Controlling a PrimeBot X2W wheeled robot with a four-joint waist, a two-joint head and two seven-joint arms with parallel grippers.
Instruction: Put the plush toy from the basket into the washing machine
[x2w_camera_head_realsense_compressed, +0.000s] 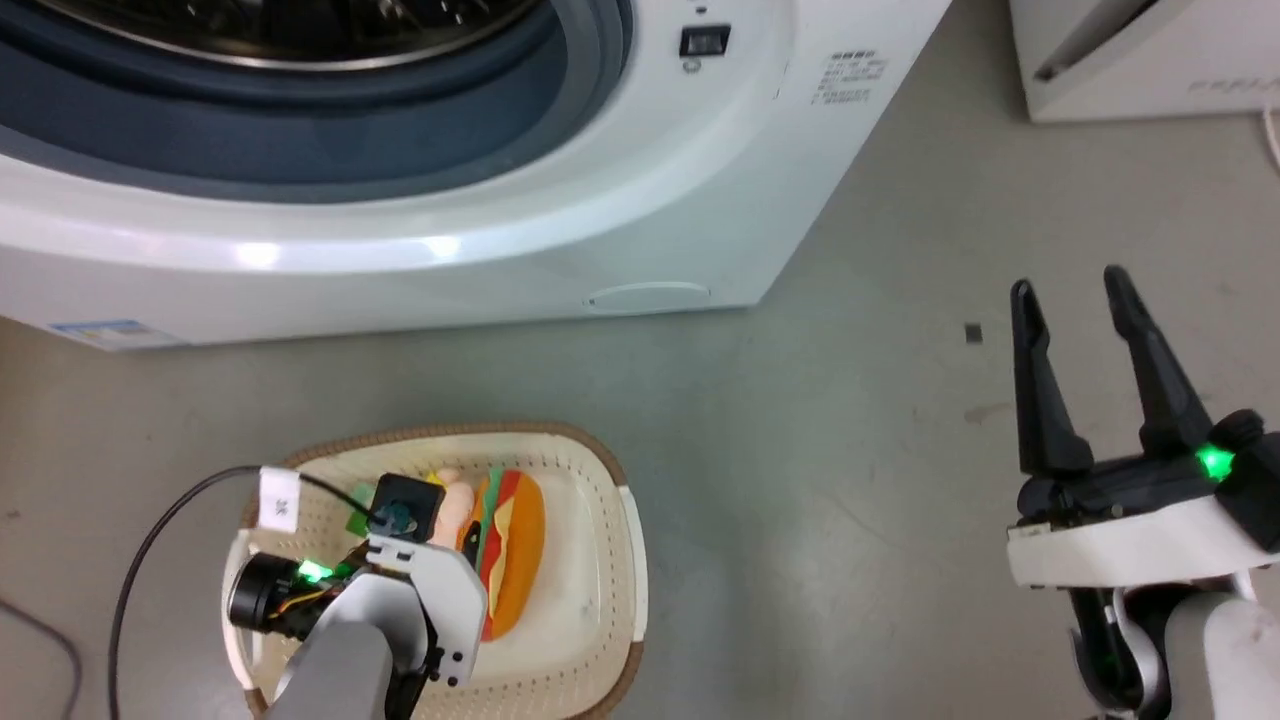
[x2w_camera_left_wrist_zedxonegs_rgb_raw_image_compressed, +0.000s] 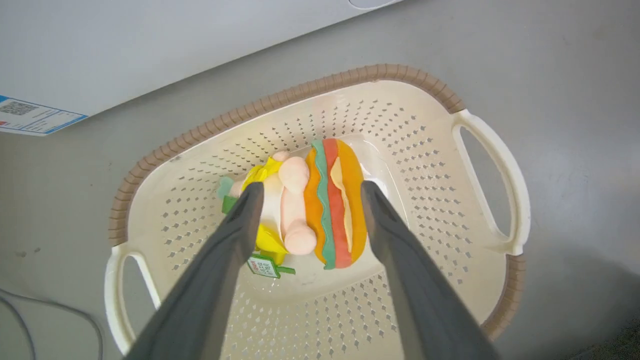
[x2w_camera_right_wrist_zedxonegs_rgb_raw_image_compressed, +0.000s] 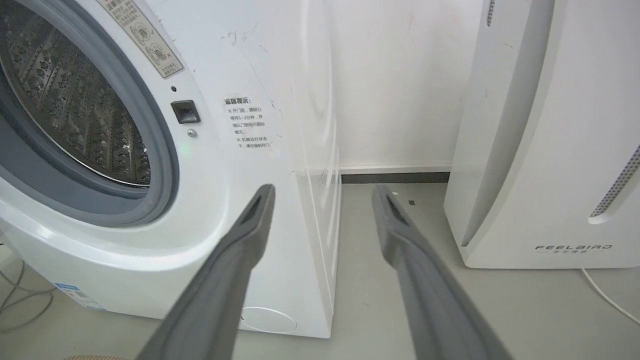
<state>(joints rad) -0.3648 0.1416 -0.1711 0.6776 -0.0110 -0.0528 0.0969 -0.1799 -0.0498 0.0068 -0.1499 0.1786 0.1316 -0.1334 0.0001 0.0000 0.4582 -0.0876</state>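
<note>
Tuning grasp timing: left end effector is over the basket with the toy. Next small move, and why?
Probably lower the left end effector. It is open and is still above the plush toy lying in the basket, with the yellow part on one side and the bun on the other. Tip height is hard to judge, so lower slowly.

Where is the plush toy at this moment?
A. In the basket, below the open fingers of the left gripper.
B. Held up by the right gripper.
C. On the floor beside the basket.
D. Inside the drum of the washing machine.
A: in the left wrist view the plush toy lies on the bottom of the basket, with the open fingers of the left gripper still above it.
</note>
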